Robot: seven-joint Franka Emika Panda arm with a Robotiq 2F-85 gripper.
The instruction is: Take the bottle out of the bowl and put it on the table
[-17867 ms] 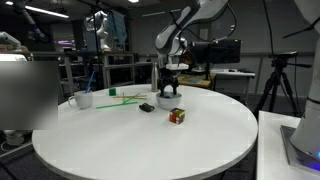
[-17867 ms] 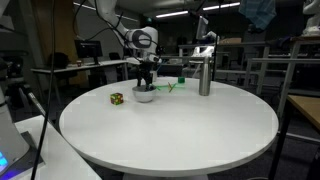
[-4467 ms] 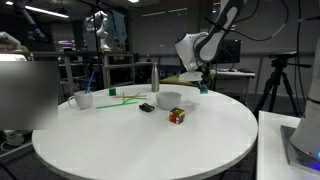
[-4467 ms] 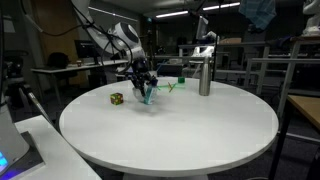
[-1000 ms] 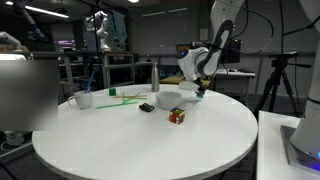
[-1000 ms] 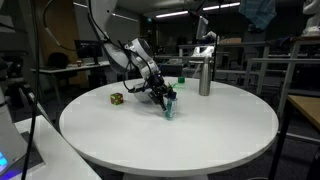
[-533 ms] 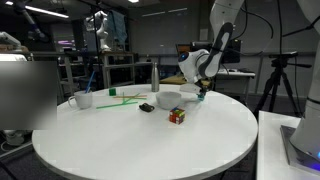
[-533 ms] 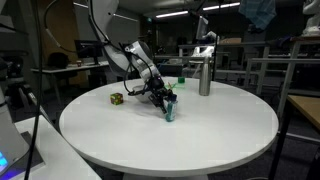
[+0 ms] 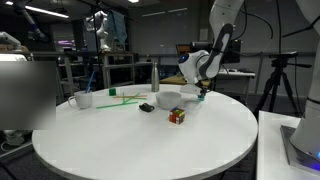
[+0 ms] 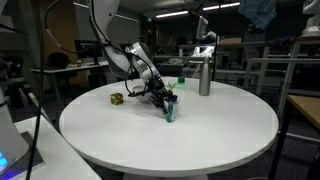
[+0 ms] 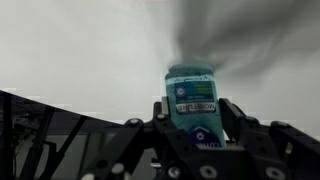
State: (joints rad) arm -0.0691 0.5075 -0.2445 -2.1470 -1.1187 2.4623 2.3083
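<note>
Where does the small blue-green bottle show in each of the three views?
In an exterior view: the bottle, a speck in the claw, right of the bowl.
In an exterior view: the bottle near centre, low at the table, right of the coloured cube.
Wrist view: the bottle centre-right, between the claw's fingers.
Shared landmark: the coloured cube, in both exterior views.

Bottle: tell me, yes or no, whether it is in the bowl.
No; the bottle sits between the jaws, well outside the bowl.
</note>
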